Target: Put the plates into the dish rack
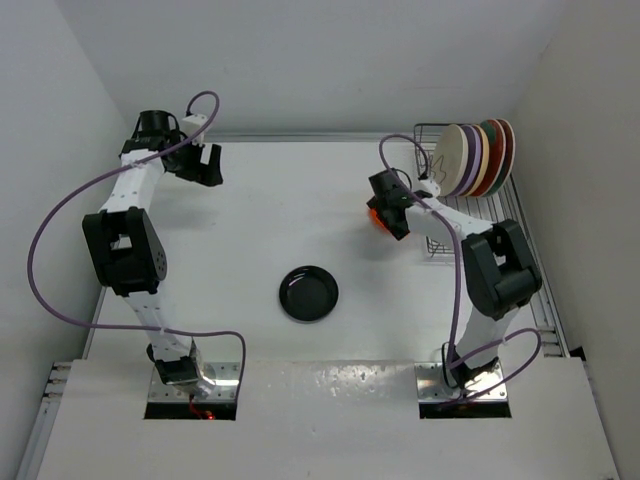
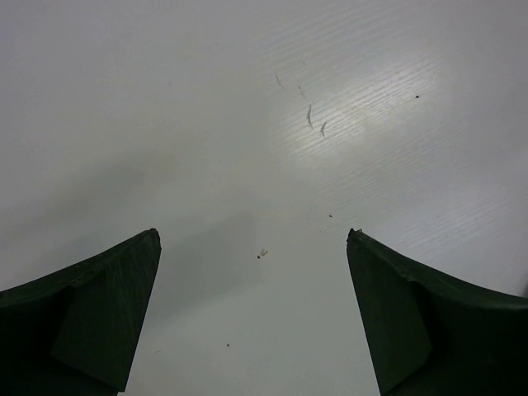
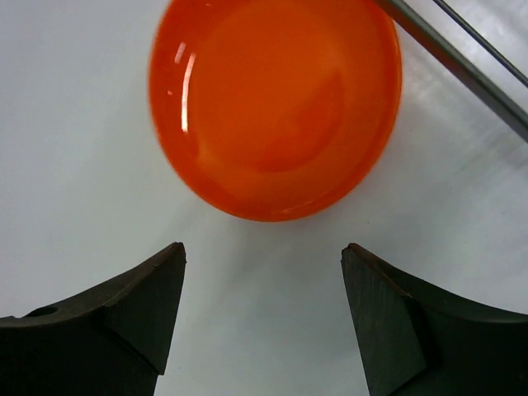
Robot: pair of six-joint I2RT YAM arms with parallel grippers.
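Observation:
The dish rack [image 1: 520, 215] stands along the right side of the table. Cream, pale orange, lavender and red plates [image 1: 478, 157] stand upright in its far end. A small bright orange plate [image 3: 275, 103] lies flat on the table just left of the rack; in the top view [image 1: 376, 214] my right arm mostly covers it. My right gripper [image 3: 264, 256] is open and empty, hovering just short of that plate's near rim. A small glossy black plate [image 1: 308, 293] lies flat mid-table. My left gripper [image 2: 254, 239] is open and empty over bare table at the far left [image 1: 208, 165].
A rack bar [image 3: 462, 66] crosses the top right of the right wrist view, close beside the orange plate. White walls enclose the table on the left, back and right.

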